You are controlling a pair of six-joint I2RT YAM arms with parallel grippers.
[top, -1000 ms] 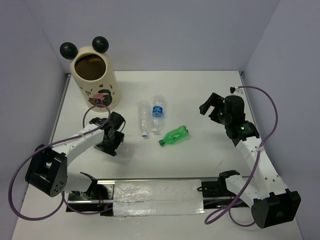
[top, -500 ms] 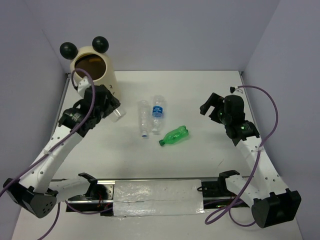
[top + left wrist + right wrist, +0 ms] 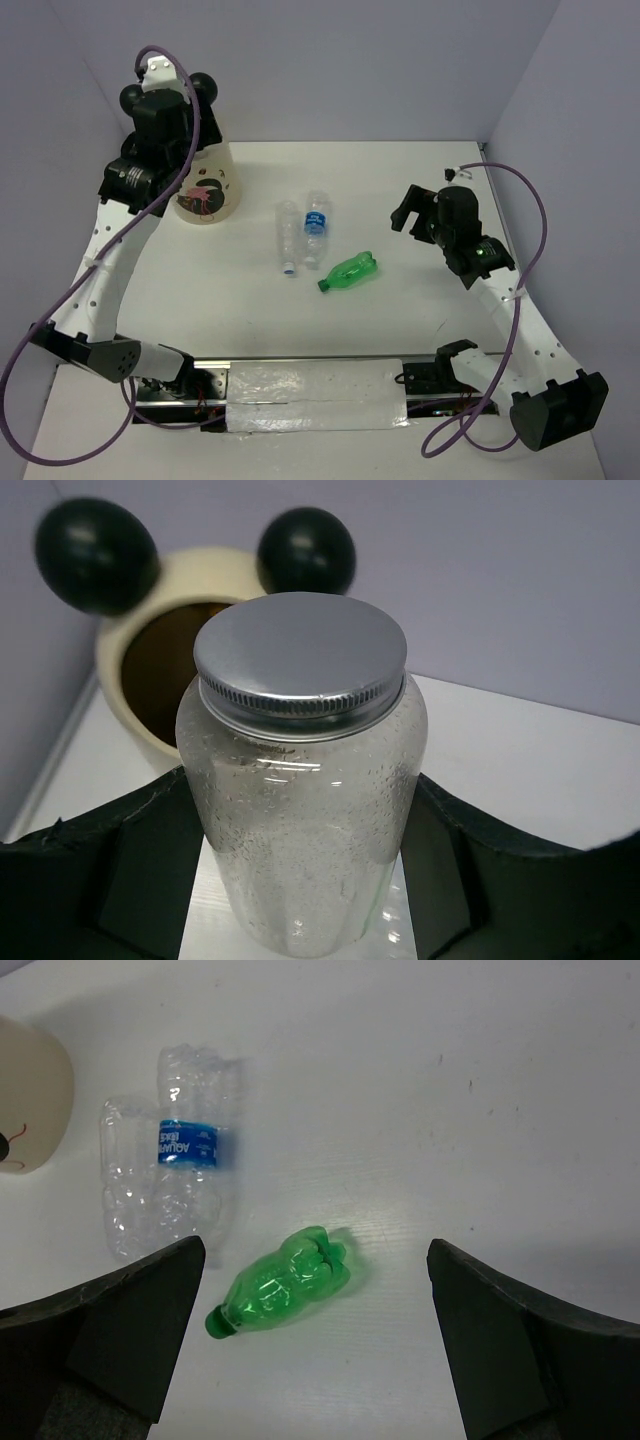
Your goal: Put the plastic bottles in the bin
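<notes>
My left gripper (image 3: 300, 885) is shut on the short wide clear bottle (image 3: 300, 810), which has a silver lid. It holds the bottle upright, just in front of the cream bin's (image 3: 125, 715) dark mouth and black ears. From above, the left wrist (image 3: 160, 125) covers the mouth of the bin (image 3: 210, 190). The slim clear bottle (image 3: 288, 236), the blue-label bottle (image 3: 317, 226) and the green bottle (image 3: 348, 271) lie on the table. My right gripper (image 3: 315, 1335) hangs open above the green bottle (image 3: 280, 1290), touching nothing.
White walls close the table at the back and on both sides. A silver taped strip (image 3: 315, 392) runs along the near edge between the arm bases. The bin stands in the far left corner.
My left arm has lifted the short bottle off the table and swung it up and back to the bin. The right gripper has shifted slightly left.
</notes>
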